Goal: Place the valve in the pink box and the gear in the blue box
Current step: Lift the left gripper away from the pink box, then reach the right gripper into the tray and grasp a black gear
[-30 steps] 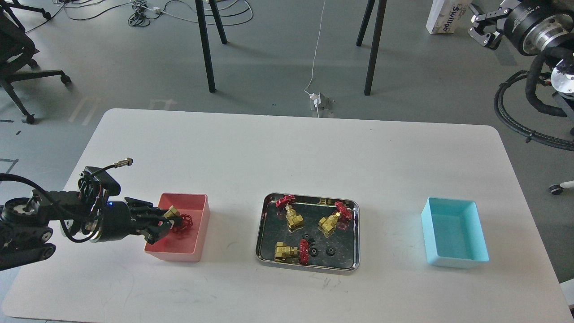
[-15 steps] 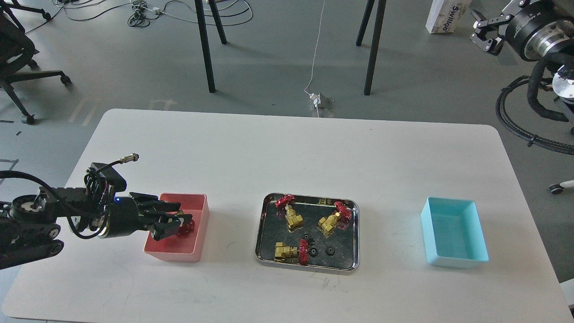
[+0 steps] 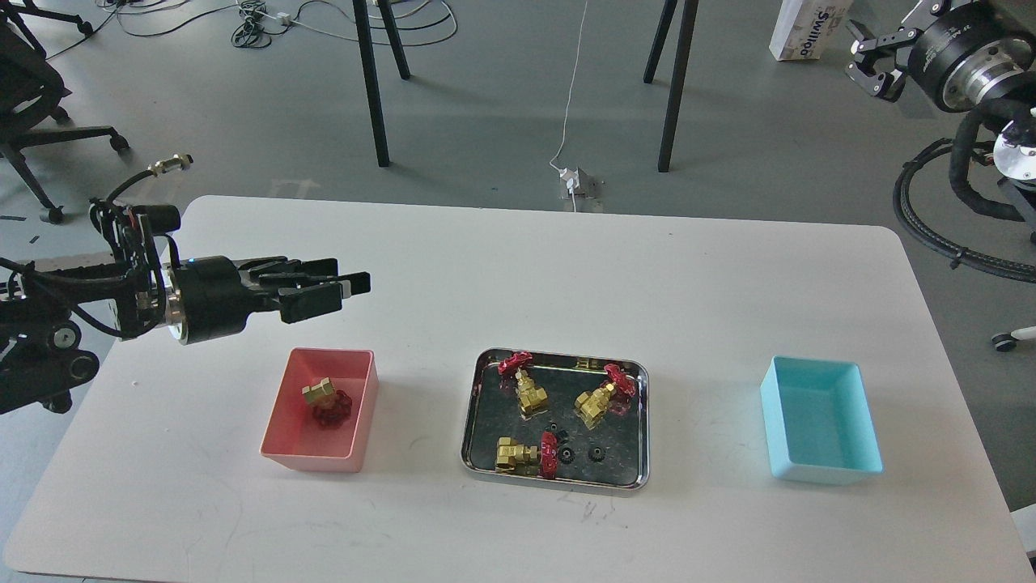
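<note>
One valve lies inside the pink box, brass body up, red handwheel down. My left gripper is open and empty, raised above the table just behind the pink box. Three more valves lie in the shiny steel tray. Three tiny black gears lie near the tray's front. The blue box stands empty at the right. My right gripper is open, high at the top right, off the table.
The white table carries the three containers in a row along its front half. Black stand legs, a cable and a plug block are on the floor behind. A chair stands at far left.
My left gripper opened and let go of the valve, which now lies in the pink box. The gripper then rose up and back out of the box. The right arm barely moved.
</note>
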